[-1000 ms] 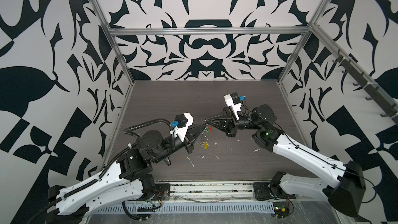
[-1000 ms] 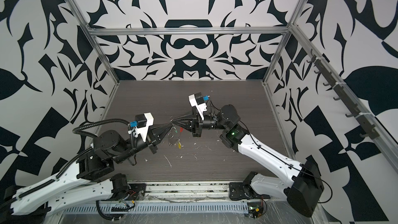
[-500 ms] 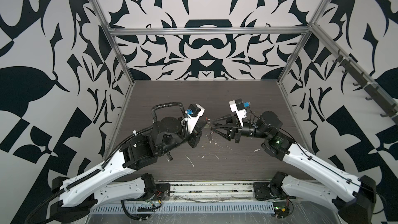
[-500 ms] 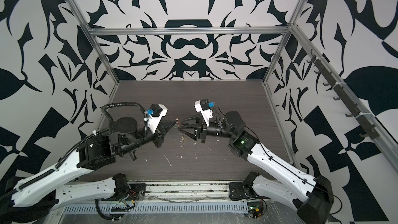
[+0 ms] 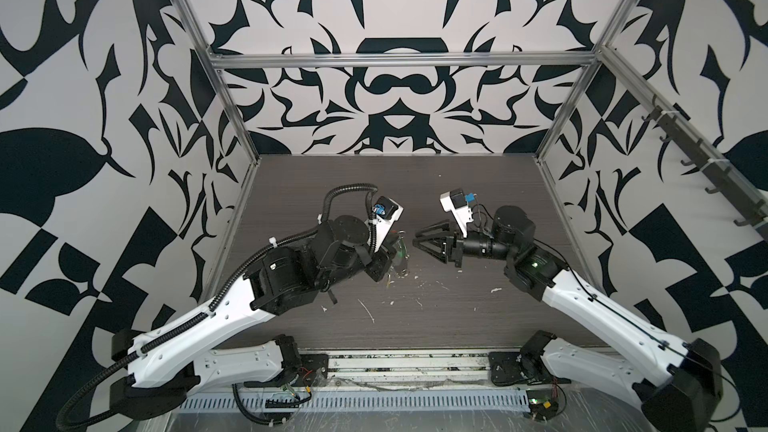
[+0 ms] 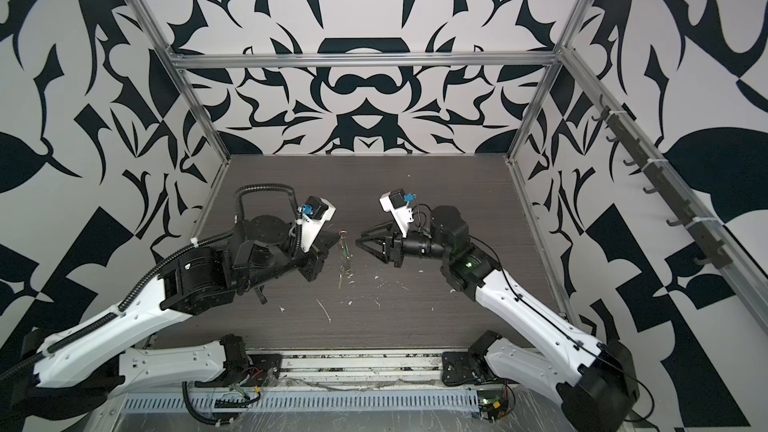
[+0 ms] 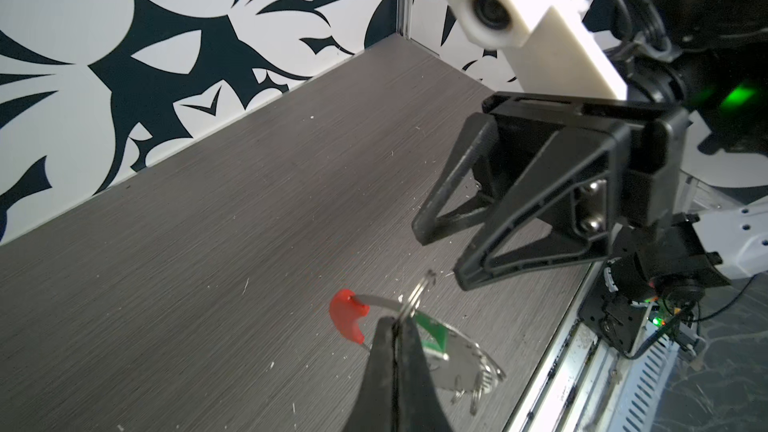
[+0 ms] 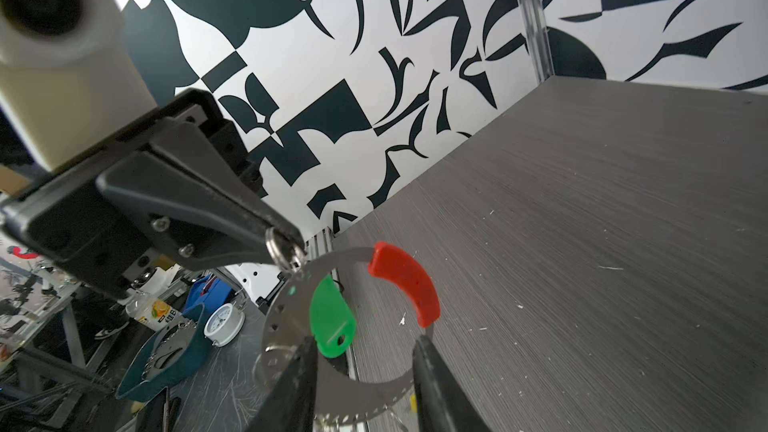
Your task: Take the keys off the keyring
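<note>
Grey keyring (image 8: 276, 320) hangs from left fingers (image 8: 216, 205) alone (right fingers (image 8: 436, 392) released).

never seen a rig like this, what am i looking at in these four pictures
Two robot arms stand at a table, each ending in a two-finger gripper. Two pictures look down from overhead; the other two come from cameras on the arms' wrists. The left gripper is shut on a small ring of the keyring, a metal hoop with a red sleeve, which hangs from it. A green key hangs on the hoop. The right gripper is open and empty. White flecks lie on the table.
</note>
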Controlling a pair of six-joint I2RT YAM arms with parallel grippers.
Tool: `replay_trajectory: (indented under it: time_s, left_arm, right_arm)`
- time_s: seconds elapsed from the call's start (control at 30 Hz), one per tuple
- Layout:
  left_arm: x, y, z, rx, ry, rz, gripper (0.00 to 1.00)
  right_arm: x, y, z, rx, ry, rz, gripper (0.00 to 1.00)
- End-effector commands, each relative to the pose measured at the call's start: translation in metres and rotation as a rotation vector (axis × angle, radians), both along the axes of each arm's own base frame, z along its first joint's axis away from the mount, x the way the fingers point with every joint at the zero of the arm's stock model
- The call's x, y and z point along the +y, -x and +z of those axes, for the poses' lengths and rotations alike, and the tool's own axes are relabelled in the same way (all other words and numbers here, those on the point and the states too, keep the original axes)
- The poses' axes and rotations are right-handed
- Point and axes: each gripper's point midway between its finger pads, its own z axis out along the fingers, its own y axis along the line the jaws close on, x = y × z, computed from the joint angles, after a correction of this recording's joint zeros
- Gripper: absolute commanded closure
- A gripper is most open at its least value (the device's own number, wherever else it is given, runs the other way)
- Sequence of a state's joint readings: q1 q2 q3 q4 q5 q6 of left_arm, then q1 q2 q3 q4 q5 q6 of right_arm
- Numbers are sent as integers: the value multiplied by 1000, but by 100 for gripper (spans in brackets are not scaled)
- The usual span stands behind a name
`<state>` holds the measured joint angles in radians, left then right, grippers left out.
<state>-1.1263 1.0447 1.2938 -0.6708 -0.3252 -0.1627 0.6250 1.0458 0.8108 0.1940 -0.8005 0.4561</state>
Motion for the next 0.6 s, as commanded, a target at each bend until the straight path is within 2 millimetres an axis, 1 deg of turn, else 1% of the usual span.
replay_trajectory:
  time_s: [0.0,0.1,0.17,0.23,0.43,0.5,0.57]
  left_arm:
    - [5,5,5,41,-27,-13,100]
    - [6,7,4,79,-32,-18,100]
    - [11,7,-2,117,-49,-14,100]
    - [13,7,-2,133,-51,-8,100]
    - [11,7,-1,143,-53,-16,100]
    - [10,7,-2,146,-55,-19,100]
    - [9,7,-3,150,-57,-23,100]
  right_arm:
    - [4,15,45,-97,-85,128,57]
    - [7,17,48,-106,-95,164,58]
    - [7,22,50,-119,-100,195,60]
    - [6,24,52,-134,-103,195,60]
    - [12,17,56,-137,-85,197,58]
    - [16,13,57,-137,-75,200,59]
    - [19,12,57,-143,-67,207,64]
